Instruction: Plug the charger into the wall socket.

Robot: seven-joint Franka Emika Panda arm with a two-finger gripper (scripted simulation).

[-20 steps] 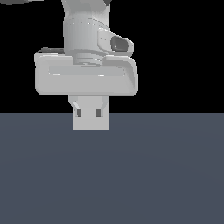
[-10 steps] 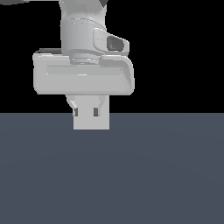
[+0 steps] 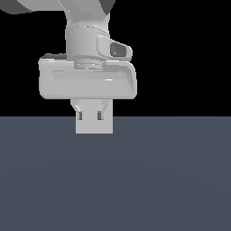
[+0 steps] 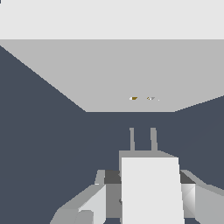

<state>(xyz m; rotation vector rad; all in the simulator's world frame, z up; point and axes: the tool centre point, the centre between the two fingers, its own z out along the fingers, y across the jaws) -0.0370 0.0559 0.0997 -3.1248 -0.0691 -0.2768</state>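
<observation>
We see our gripper (image 3: 89, 115) clamped on the charger (image 4: 151, 192), prongs aimed at the socket (image 4: 131, 74) just ahead, apart; only dark floor (image 3: 171, 180) lies between.

No text, label, brand, number or sign is legible on the gripper (image 3: 90, 115), the charger (image 4: 151, 192) or the wall socket (image 4: 131, 74); only two tiny unreadable orange-and-grey marks are seen on the socket's face.
</observation>
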